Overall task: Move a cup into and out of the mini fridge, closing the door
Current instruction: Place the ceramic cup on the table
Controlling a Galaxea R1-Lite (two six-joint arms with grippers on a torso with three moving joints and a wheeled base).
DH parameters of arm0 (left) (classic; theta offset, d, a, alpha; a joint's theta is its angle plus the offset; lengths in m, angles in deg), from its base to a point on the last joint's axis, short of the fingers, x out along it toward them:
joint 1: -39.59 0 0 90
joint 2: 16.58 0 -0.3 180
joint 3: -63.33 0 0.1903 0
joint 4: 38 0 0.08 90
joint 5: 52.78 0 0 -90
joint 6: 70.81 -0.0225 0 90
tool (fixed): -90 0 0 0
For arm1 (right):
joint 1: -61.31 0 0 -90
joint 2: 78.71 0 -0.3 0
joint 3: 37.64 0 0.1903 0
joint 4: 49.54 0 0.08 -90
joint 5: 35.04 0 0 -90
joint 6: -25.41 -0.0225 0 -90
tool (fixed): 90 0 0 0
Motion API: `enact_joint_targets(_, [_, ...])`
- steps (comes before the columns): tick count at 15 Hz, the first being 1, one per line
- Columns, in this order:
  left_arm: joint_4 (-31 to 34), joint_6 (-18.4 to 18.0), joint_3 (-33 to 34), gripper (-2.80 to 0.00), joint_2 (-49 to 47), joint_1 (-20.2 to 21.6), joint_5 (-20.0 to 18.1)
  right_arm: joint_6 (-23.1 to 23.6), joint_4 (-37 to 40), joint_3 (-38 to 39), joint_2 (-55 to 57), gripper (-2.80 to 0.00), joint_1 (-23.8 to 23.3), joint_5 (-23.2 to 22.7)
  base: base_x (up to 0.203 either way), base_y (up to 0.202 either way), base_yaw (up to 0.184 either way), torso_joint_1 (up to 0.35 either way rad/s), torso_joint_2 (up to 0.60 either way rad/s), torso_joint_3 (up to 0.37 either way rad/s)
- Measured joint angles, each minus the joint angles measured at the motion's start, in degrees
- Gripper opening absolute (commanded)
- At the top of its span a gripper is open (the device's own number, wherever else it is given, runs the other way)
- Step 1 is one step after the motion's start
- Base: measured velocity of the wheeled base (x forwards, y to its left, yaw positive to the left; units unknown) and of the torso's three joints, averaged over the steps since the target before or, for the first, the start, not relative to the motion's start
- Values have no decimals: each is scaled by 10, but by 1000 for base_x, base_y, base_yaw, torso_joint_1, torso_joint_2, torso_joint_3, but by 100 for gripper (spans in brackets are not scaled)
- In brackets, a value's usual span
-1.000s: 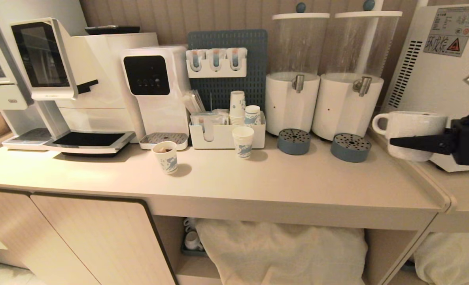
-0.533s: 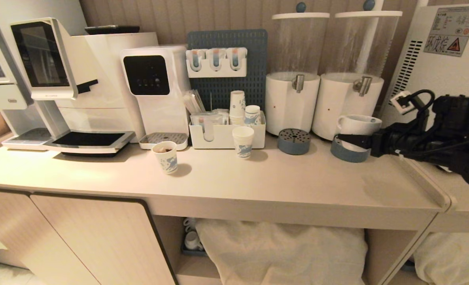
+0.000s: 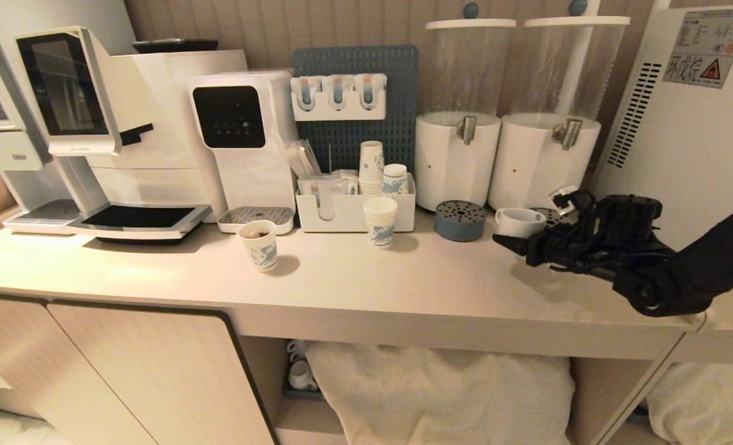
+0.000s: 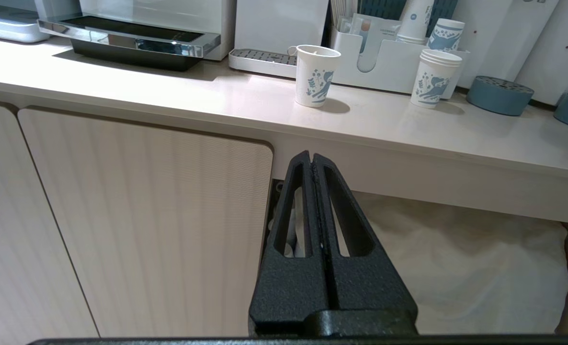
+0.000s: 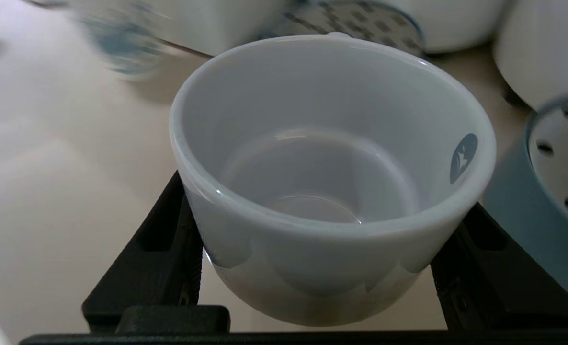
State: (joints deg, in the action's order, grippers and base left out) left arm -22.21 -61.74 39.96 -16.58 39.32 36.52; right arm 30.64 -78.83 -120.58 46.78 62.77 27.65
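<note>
The cup (image 3: 518,221), a small squat white mug, is held upright by my right gripper (image 3: 515,230), low over the counter between the two blue drip trays. In the right wrist view the black fingers (image 5: 169,239) press on both sides of the cup (image 5: 332,158), which is empty and has a grey mark inside its rim. Whether its base touches the counter I cannot tell. The mini fridge (image 3: 688,123) stands at the far right and shows only its vented side with a warning sticker. Its door is out of view. My left gripper (image 4: 310,160) is shut and empty, parked below the counter edge.
Two white dispensers (image 3: 457,157) (image 3: 542,161) with taps stand behind the blue drip trays (image 3: 460,220). Paper cups (image 3: 259,245) (image 3: 379,221) stand mid-counter before a white organiser box (image 3: 354,213). Coffee machines (image 3: 125,123) fill the left. The counter's front edge (image 3: 453,321) runs below.
My right arm has swung left and down with the cup, from beside the fridge to low over the counter by the drip trays. The left arm has kept still.
</note>
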Motion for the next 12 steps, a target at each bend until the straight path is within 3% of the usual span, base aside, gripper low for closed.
enact_joint_targets(2, [0,0,0,-280,0,0,0,1,-11,-12,30,-280,5,31,0,0,0,0,0,0])
enact_joint_targets(12, [0,0,0,-280,0,0,0,43,-27,-13,103,-280,19,91,0,0,0,0,0,0])
